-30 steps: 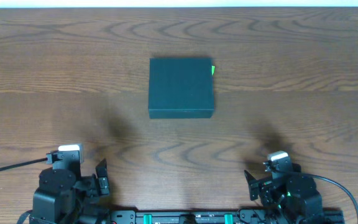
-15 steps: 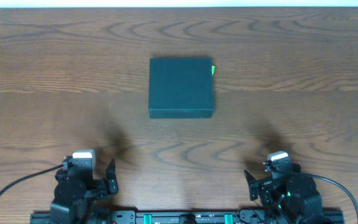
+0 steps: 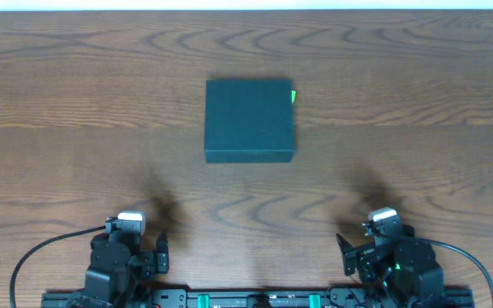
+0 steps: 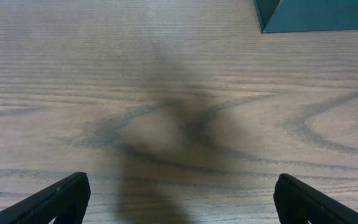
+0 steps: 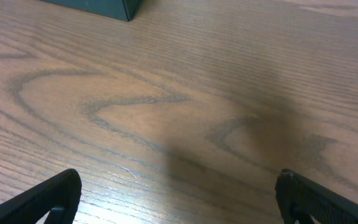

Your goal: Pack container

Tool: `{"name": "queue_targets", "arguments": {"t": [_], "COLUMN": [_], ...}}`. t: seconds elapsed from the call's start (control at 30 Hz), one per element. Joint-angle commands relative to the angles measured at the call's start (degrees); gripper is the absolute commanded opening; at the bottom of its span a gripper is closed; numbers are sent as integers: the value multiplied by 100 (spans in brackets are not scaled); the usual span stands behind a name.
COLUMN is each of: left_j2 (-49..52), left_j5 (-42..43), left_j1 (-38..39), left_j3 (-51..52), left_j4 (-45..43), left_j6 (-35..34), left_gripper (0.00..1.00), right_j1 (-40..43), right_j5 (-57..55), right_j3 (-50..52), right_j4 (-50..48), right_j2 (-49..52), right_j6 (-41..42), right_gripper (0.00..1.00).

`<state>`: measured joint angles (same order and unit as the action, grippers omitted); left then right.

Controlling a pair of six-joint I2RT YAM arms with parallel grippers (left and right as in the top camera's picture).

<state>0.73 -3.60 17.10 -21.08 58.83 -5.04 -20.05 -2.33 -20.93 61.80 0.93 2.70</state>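
container [image 3: 249, 120]: dark teal, matte, plain, no print. Bright green sliver [image 3: 294, 96] at its far right corner. table [image 3: 418, 111]: mid-brown wood with darker swirl and loop grain, soft grey shadow patches. left gripper [image 4: 182, 202] and right gripper [image 5: 179, 199]: black fingers. White cap [image 3: 130, 220] on the left wrist, another on the right. Cables black. Base rail [image 3: 246, 299]: black, green marks.

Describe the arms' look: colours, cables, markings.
The left arm and right arm are black, each with a white cap on top. A black cable loops off each. Fingers are matte black wedges. Green marks dot the base rail.
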Motion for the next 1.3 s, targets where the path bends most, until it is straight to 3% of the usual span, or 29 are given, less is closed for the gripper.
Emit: {"name": "queue_targets", "arguments": {"t": [0.0, 1.27], "left_j2": [-50, -50], "left_j5": [42, 22], "left_j1": [15, 7], "left_j3": [173, 175], "left_j4": [153, 155], "left_j6": [105, 210], "left_gripper": [95, 95], "right_j1": [42, 42], "right_j5": [24, 24], "right_j3": [26, 26], "right_j4": [31, 31], "right_j2": [-59, -57], "right_j6": [-66, -63], "right_gripper": [99, 99]}}
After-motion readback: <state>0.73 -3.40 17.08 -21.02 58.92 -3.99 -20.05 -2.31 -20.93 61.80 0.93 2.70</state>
